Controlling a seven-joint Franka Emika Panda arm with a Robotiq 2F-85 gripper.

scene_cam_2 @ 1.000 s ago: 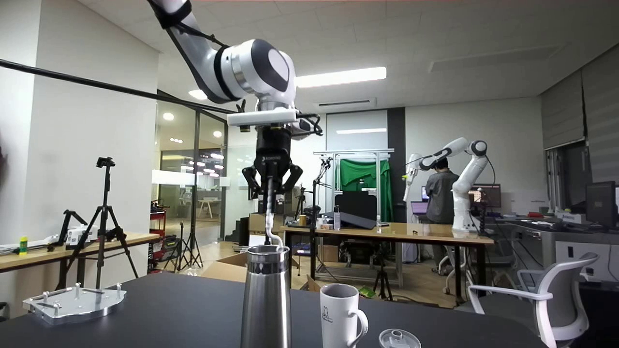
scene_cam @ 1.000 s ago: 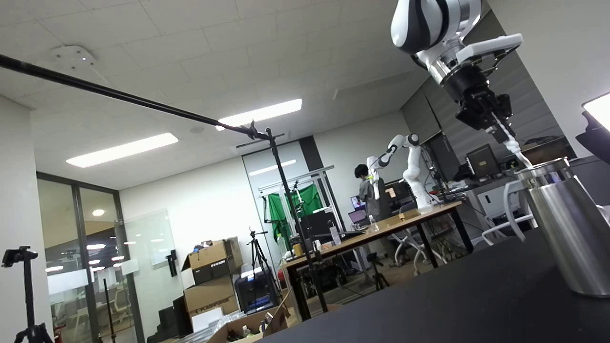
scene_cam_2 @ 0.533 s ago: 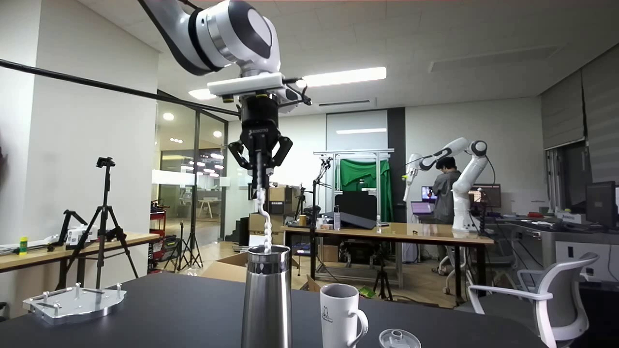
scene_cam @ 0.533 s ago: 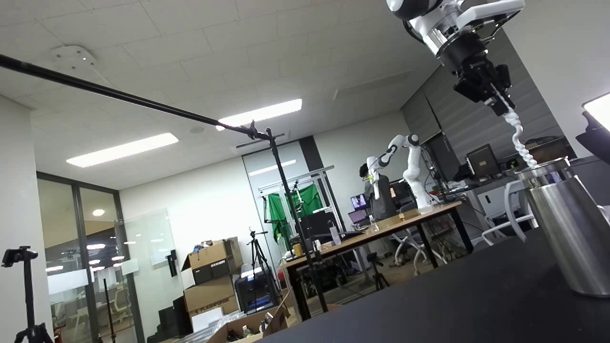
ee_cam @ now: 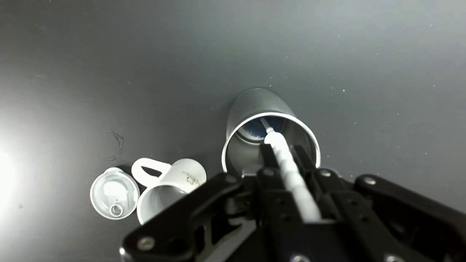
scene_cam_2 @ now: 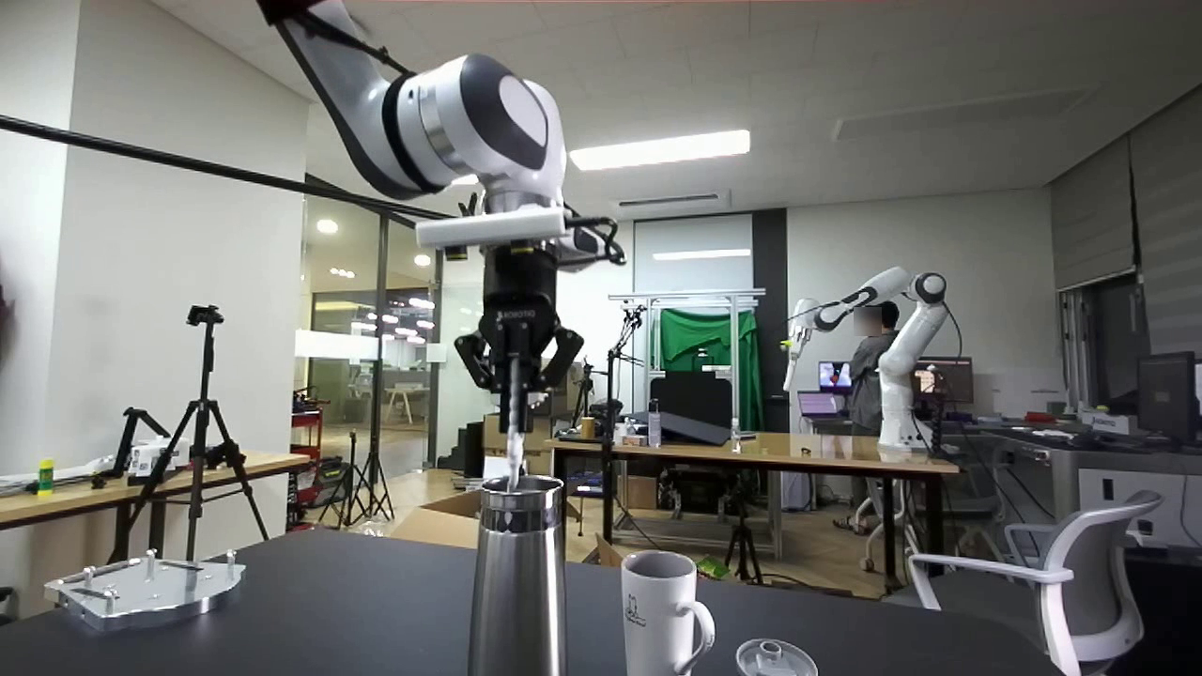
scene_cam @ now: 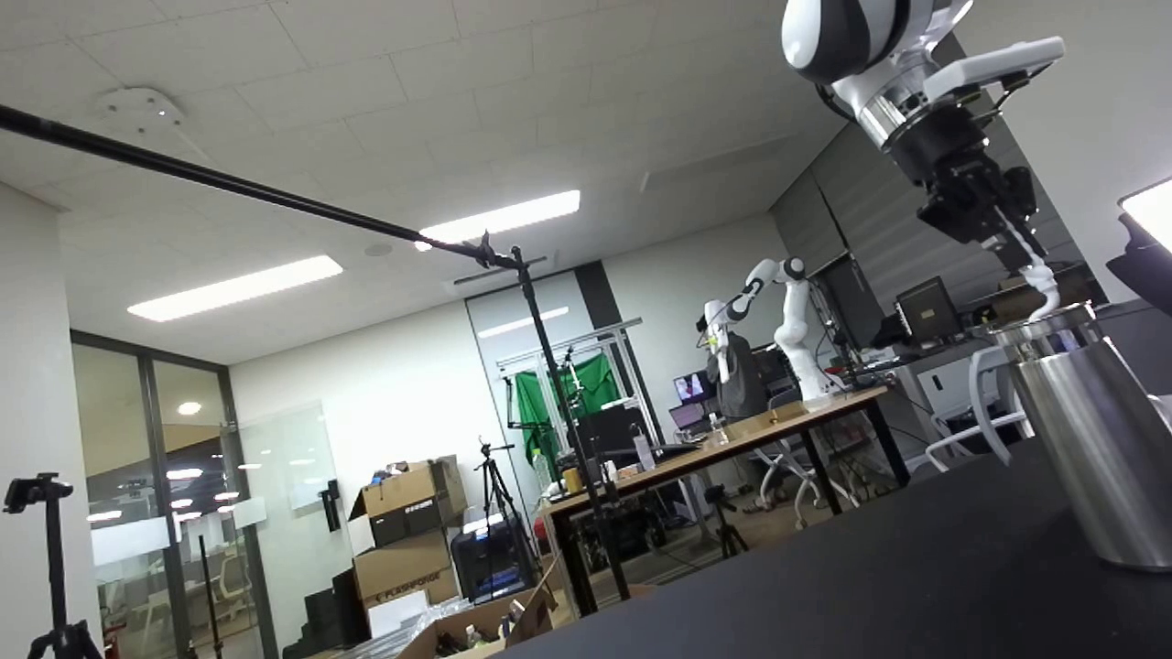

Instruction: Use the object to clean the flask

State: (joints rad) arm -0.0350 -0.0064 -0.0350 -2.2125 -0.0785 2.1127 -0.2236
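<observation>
I am holding my gripper above the flask, and its jaws are gripping the long white tool, one on either side. The tool is running down below the jaws and reaching in through the flask's mouth, so its lower part is sitting within the metal walls; I am not making out whether its tip is touching the bottom. In an exterior view it is bending a little just above the shiny neck of the flask. In the wrist view I am also seeing a dark blue patch deep inside, and I am failing to tell what it is. The flask is standing upright on the black worktop, well in from the far edge. A white mug is standing just beside it, with a gap between, and a round see-through lid is lying next to the mug, toward the right-hand corner as I am viewing it in an exterior view. By the left-hand edge, near the far corner, a metal plate with upright pegs is lying flat. Beyond the far edge another white arm is standing on a wooden desk, and a person is standing near it.
</observation>
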